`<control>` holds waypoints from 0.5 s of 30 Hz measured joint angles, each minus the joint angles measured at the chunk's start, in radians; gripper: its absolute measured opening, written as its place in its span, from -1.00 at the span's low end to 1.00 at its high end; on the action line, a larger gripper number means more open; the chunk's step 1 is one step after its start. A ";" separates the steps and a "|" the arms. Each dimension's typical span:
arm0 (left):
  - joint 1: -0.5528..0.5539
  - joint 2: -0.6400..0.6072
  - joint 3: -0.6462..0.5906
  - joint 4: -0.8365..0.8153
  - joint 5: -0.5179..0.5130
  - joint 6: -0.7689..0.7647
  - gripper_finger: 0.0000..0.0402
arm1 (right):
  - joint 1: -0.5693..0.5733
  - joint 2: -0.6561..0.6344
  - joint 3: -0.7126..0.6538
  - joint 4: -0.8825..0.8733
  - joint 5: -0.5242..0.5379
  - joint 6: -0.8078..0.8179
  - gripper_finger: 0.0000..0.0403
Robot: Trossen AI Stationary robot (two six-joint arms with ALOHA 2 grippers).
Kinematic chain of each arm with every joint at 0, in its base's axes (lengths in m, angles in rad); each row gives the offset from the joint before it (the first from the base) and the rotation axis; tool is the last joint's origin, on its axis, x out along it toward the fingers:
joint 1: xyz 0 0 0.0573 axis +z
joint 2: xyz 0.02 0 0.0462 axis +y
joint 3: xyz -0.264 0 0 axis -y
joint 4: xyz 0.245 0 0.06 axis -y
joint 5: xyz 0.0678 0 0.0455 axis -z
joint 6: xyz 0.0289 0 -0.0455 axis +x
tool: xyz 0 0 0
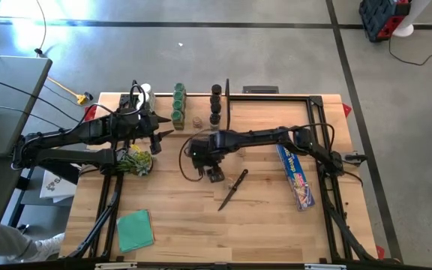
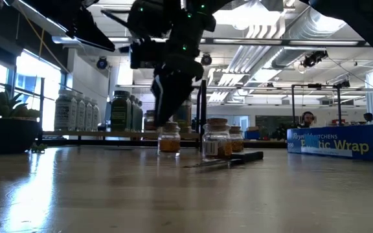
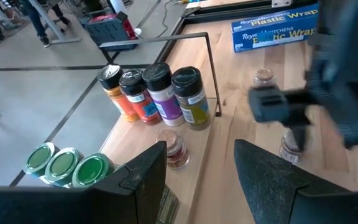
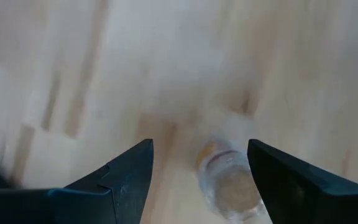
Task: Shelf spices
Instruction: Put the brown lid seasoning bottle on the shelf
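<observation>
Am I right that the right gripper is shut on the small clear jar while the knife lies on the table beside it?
Not quite: the right gripper is open, its fingers apart above the small clear jar, not gripping it, as the right wrist view shows. The knife does lie on the table beside it.

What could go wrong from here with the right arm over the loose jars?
The right gripper is open above a small clear jar that sits off-centre toward one finger, so closing could tip it rather than grip it. A second jar and the knife lie close by and might get knocked. The left gripper waits open by the shelf.
</observation>
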 joint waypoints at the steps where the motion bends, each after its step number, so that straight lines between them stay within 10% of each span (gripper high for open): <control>1: 0.000 0.000 0.000 0.000 0.000 -0.005 -0.09 | -0.009 0.000 0.007 -0.034 -0.001 0.016 0.26; 15: 0.000 0.000 0.000 -0.007 0.000 -0.015 -0.09 | -0.055 -0.011 0.021 -0.410 -0.093 0.108 0.26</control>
